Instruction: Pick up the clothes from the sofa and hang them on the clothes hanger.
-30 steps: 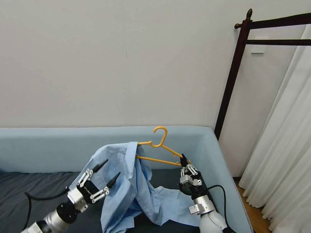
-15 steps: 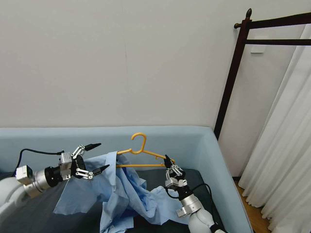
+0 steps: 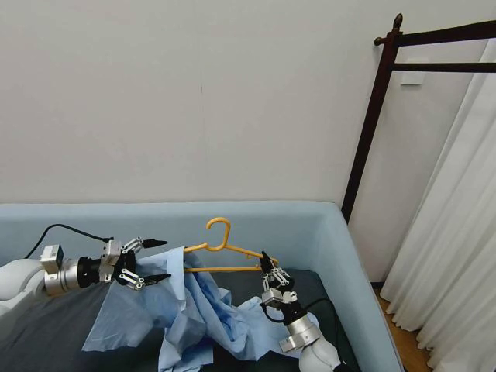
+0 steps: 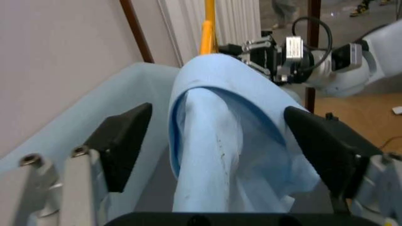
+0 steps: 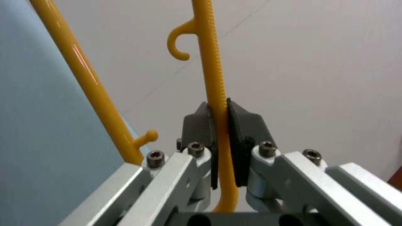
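The light blue cloth shirt hung over the left end of a yellow plastic hanger, its lower folds crumpled on the dark grey seat cushion of the pale blue sofa. The hanger's hook and right half were bare. The right gripper was clamped on the hanger's right tip, holding it above the seat. The left gripper was spread wide, its pads either side of the shirt-covered end, seemingly not touching the cloth. Beyond the sofa's right arm stood a dark wooden clothes stand, well apart from the hanger, with bare wall between them.
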